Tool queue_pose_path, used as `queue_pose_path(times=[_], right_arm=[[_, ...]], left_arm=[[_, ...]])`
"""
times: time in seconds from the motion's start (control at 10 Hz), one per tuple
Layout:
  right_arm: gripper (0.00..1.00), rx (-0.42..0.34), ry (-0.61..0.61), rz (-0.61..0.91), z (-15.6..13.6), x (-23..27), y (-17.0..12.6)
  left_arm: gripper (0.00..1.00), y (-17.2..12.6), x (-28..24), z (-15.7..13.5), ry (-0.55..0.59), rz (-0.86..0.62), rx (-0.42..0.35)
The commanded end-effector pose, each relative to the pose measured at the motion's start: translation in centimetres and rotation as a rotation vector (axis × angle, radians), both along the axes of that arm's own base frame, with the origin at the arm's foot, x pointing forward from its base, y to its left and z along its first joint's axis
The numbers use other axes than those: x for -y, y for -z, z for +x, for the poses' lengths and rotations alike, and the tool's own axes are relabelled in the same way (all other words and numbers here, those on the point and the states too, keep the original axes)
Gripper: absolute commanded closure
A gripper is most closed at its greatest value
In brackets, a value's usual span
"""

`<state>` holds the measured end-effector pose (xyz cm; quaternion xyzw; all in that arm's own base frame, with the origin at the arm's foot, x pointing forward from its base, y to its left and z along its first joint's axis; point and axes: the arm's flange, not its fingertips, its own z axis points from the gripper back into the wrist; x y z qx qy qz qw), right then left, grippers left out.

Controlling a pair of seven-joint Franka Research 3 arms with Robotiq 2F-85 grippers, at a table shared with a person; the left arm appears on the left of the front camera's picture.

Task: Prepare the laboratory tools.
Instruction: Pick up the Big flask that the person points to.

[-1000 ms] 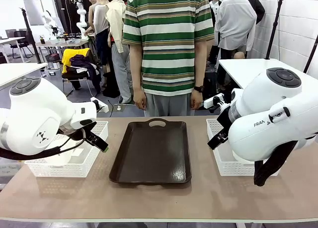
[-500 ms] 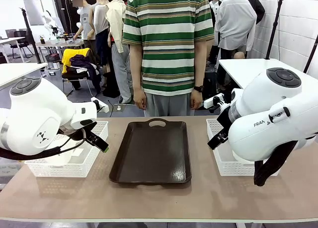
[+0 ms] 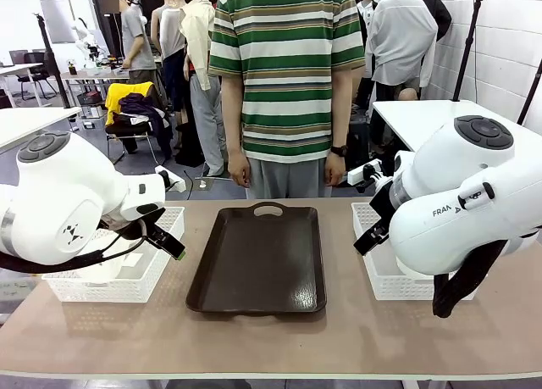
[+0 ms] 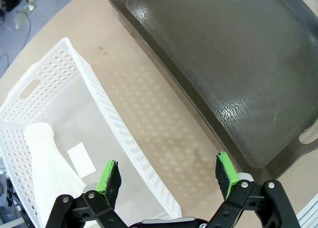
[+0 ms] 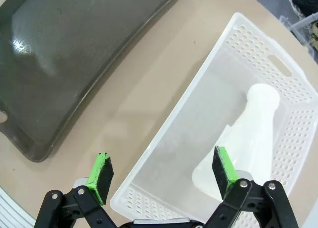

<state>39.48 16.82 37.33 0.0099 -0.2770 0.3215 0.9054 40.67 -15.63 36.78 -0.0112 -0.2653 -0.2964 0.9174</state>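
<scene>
While both stand wide & empty, left gripper has a frosted-white conical flask lying at its 9 o'clock in a white mesh plastic basket, neck to 11, and right gripper has the second flask at 2 o'clock, neck to 1.

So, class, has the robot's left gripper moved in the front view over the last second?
No. The left gripper keeps the same place against the white basket rim and the left edge of the brown tray.
</scene>
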Motion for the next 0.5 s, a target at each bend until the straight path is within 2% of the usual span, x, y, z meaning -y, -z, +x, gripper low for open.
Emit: queue_pose_path(times=[0.0,0.1,0.4], right_arm=[[0.00,0.000,0.001,0.001,0.0,0.0,0.0],[0.00,0.000,0.000,0.000,0.0,0.0,0.0],[0.00,-0.006,-0.014,0.037,-1.5,1.4,-3.8]], left_arm=[[0.00,0.0,-0.1,0.0,-0.003,-0.001,0.000],[0.00,0.0,0.0,0.0,0.000,0.000,0.000],[0.00,-3.2,-2.4,-0.9,-0.074,0.010,0.092]])
